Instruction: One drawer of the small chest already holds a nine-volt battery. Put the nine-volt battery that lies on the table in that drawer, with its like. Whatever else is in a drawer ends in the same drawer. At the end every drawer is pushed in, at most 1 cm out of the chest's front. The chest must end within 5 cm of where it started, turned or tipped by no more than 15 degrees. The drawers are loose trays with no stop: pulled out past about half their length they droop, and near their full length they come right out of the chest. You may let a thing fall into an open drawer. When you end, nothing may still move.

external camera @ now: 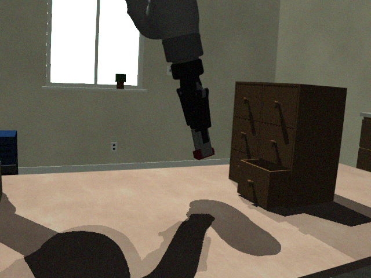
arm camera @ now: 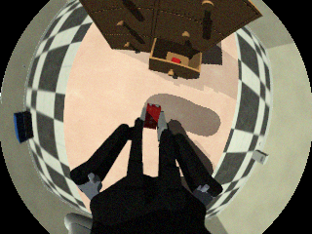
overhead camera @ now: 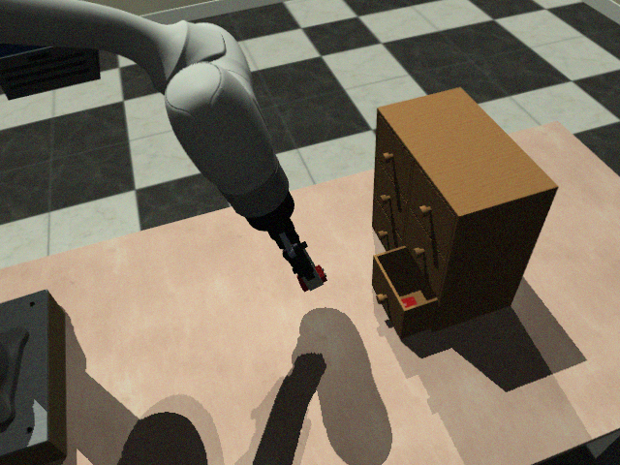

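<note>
My gripper [overhead camera: 311,278] [external camera: 203,153] [arm camera: 151,115] is shut on a red nine-volt battery [overhead camera: 319,274] [external camera: 200,154] [arm camera: 152,116] and holds it in the air, tilted, left of the chest. The small wooden chest [overhead camera: 465,150] [external camera: 317,143] stands on the table with several knobbed drawers. Its bottom right drawer [overhead camera: 416,312] [external camera: 263,182] [arm camera: 175,64] is pulled out partway. Inside it lies another red battery [overhead camera: 409,301] [arm camera: 175,60]. The other drawers look pushed in.
The pink table top [overhead camera: 174,310] [external camera: 104,194] carries the arm's dark shadows. A dark grey block [overhead camera: 35,370] sits at the table's left front edge. A small blue box [external camera: 8,146] [arm camera: 21,127] stands on the floor far left.
</note>
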You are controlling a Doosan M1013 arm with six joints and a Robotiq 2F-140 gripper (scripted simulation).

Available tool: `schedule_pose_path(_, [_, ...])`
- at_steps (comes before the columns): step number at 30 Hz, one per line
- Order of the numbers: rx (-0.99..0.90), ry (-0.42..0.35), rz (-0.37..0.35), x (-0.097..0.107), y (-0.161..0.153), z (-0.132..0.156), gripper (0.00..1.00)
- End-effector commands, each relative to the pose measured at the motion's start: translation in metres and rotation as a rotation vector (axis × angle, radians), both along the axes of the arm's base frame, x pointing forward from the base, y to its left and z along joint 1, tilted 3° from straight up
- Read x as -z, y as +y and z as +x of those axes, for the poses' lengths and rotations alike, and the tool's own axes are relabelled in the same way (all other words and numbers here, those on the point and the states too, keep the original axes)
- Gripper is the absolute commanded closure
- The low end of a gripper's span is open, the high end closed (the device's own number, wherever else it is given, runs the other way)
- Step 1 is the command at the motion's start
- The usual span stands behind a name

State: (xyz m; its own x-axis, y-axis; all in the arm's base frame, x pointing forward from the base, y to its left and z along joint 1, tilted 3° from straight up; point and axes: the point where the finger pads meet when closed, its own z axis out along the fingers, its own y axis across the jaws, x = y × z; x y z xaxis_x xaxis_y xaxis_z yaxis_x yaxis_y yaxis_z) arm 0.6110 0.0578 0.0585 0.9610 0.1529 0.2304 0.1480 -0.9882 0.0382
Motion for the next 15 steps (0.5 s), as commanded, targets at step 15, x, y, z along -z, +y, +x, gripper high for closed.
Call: schedule_pose_path(15, [-0.011,-0.309,0.053,0.0053,-0.0005,-0.01,0.86])
